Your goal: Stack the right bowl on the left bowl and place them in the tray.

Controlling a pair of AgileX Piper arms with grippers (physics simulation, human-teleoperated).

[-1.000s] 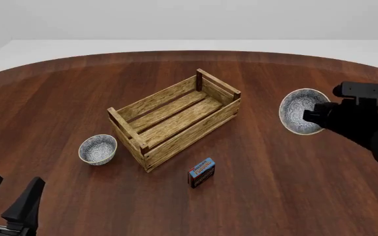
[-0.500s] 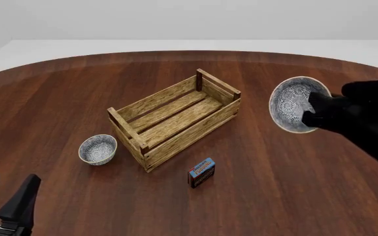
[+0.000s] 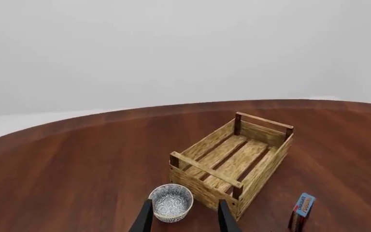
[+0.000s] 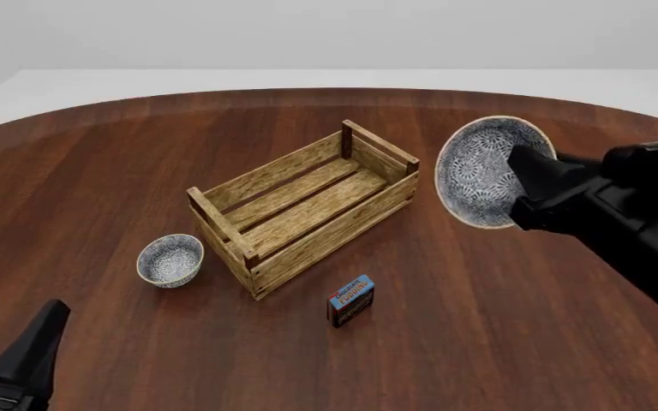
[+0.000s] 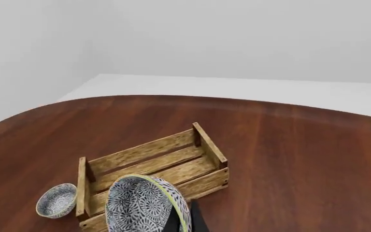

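The right pincer gripped the right bowl by its rim, tilted in the air right of the tray. The left bowl sat on the worktop left of the tray, ahead of the released left pincer.

- Two patterned bowls are showing: the left bowl is sitting at the lower left of the front view, and the right bowl is hanging tilted at the upper right.
- One tray is standing near the centre.
- One small blue-and-red box is lying just below the centre.
- Two grippers are appearing: the left gripper in the bottom left corner, the right gripper at the right edge.
- One table is carrying everything.
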